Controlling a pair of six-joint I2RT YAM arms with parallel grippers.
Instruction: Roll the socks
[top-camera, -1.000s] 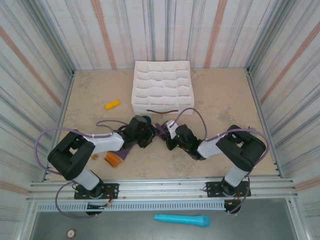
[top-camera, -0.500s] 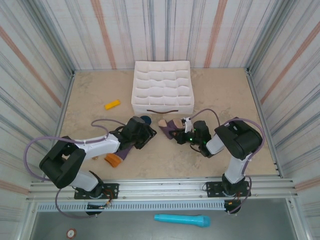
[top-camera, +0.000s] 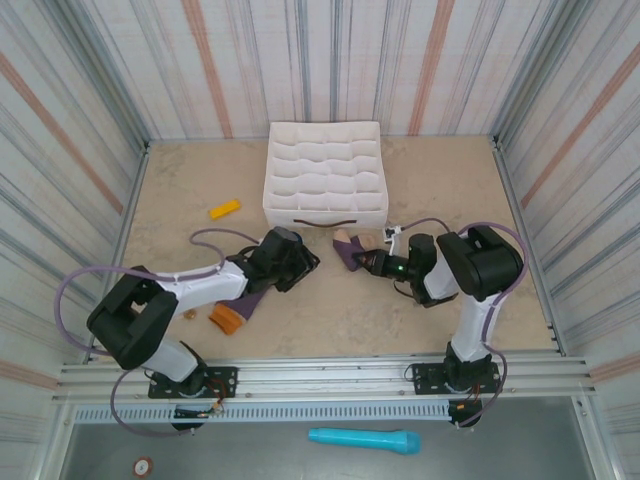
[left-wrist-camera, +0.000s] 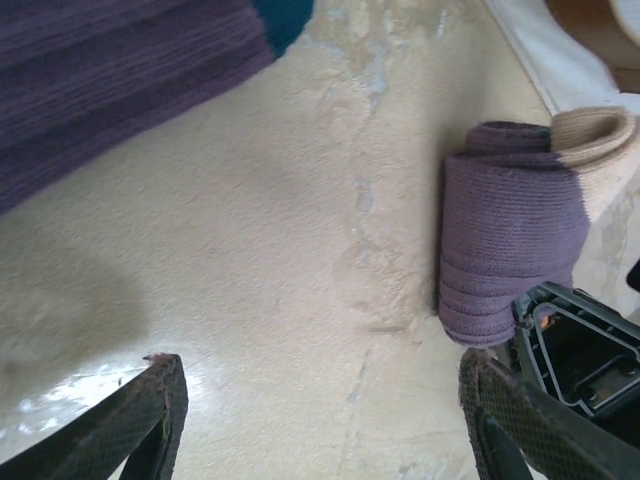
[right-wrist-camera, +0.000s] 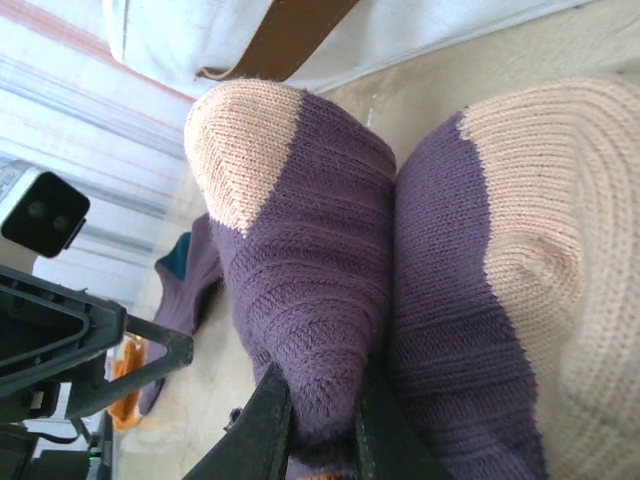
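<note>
One of the socks is a purple roll with a tan patch, lying just in front of the white organizer. My right gripper is shut on it; in the right wrist view a purple fold is pinched between the black fingers. The roll also shows at the right of the left wrist view. The other sock lies flat under my left arm, orange cuff toward the front. My left gripper stands open over bare table, left of the roll, nothing between its fingers.
A white compartment organizer with a brown handle stands at the back centre. A small yellow-orange marker lies to its left. Striped walls close in the table on three sides. A teal object lies below the front rail.
My right gripper has carried the rolled sock to the right and a little back, away from the left gripper. The left gripper has stayed open and nearly still.
</note>
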